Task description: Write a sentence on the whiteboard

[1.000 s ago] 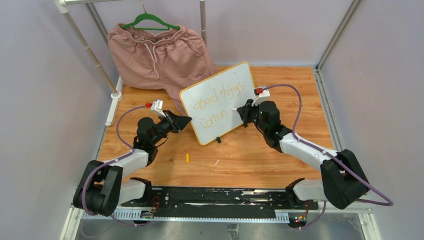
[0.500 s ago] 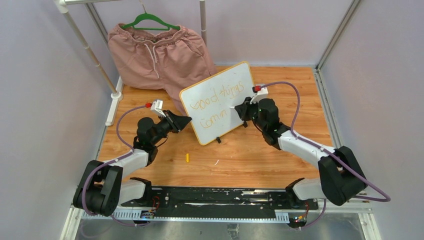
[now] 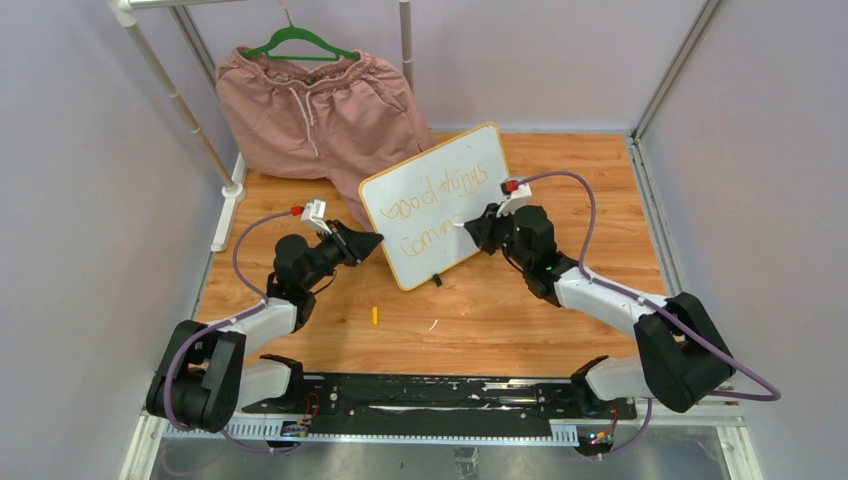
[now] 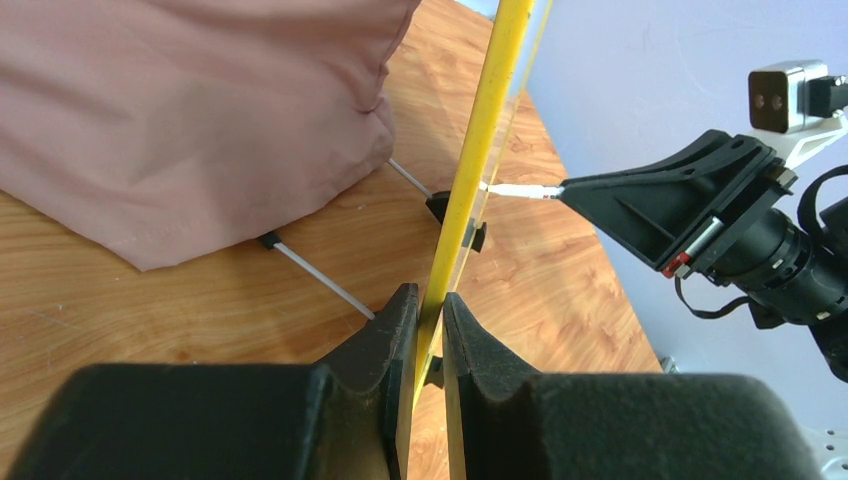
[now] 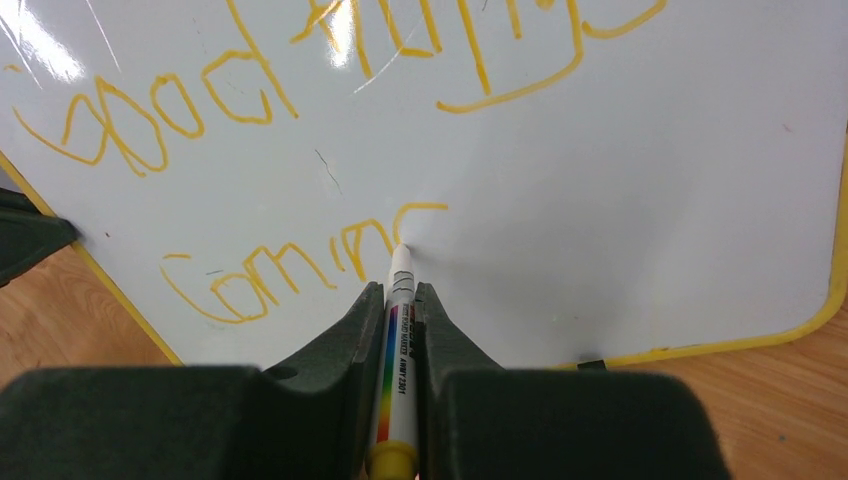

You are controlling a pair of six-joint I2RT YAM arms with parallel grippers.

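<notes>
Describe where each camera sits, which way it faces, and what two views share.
Top external: above and behind the arms, looking down at the table; both arms show whole.
Left wrist: on the left arm, facing along the whiteboard's yellow edge; left gripper clamps it.
Right wrist: on the right arm, facing the sentence; right gripper holds the marker.
Shared: both wrist views show the marker tip touching the whiteboard.
</notes>
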